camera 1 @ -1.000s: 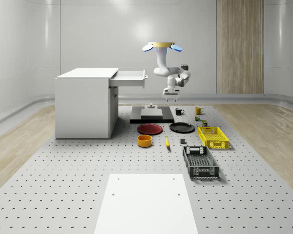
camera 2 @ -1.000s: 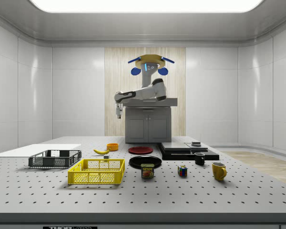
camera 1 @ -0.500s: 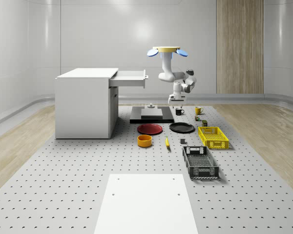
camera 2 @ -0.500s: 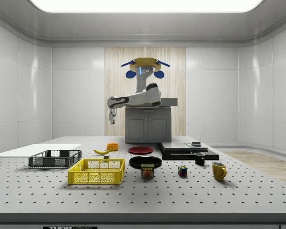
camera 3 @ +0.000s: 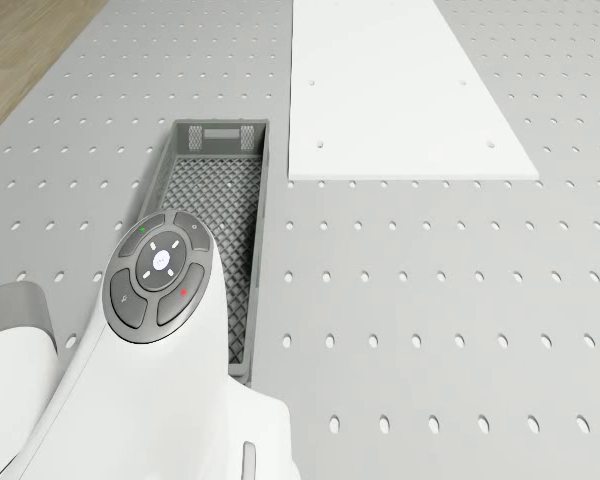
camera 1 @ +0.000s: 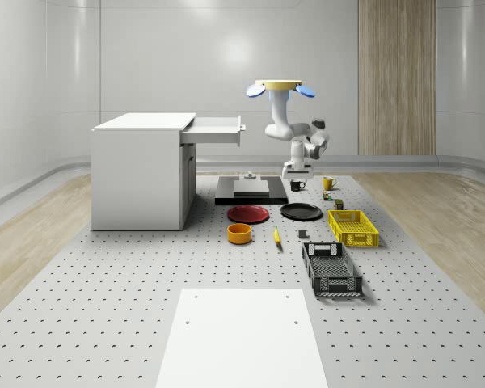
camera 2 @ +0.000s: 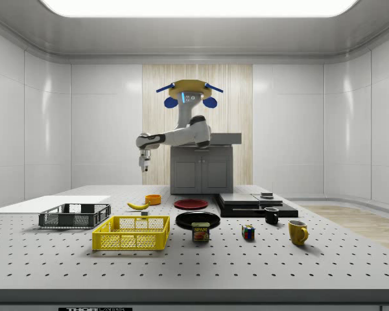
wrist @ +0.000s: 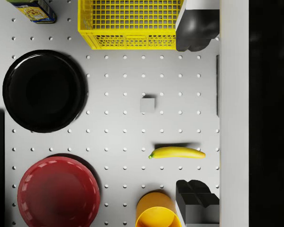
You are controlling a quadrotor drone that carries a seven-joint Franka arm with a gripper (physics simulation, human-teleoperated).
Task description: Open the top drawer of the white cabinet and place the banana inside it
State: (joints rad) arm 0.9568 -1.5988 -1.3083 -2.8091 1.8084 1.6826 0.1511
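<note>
The white cabinet [camera 1: 137, 171] stands at the whole-scene view's left with its top drawer [camera 1: 216, 129] pulled out. The yellow banana [camera 1: 276, 235] lies flat on the perforated table beside the orange bowl [camera 1: 239, 233]. The drone [camera 1: 279, 86] hovers to the right of the drawer, over the far part of the table. Its arm hangs down, and the gripper [camera 1: 294, 171] is open and empty, high over the table. In the wrist view the banana [wrist: 176, 152] lies below the open gripper [wrist: 193, 116], nearer one dark finger [wrist: 196, 205]. In the side view the gripper [camera 2: 143, 166] hangs well above the banana [camera 2: 138, 205].
Around the banana lie a red plate [wrist: 57, 191], a black plate [wrist: 43, 91], a yellow basket [wrist: 130, 23], a small grey block [wrist: 147, 104] and a can [wrist: 35, 9]. A dark crate [camera 3: 215, 230] and a white panel [camera 3: 400, 90] sit further along. Mugs [camera 1: 329, 183] stand behind.
The drone has shifted away from the open drawer, to the whole-scene view's right and the side view's left. The arm swung with it; the gripper now hangs over the plates and banana.
</note>
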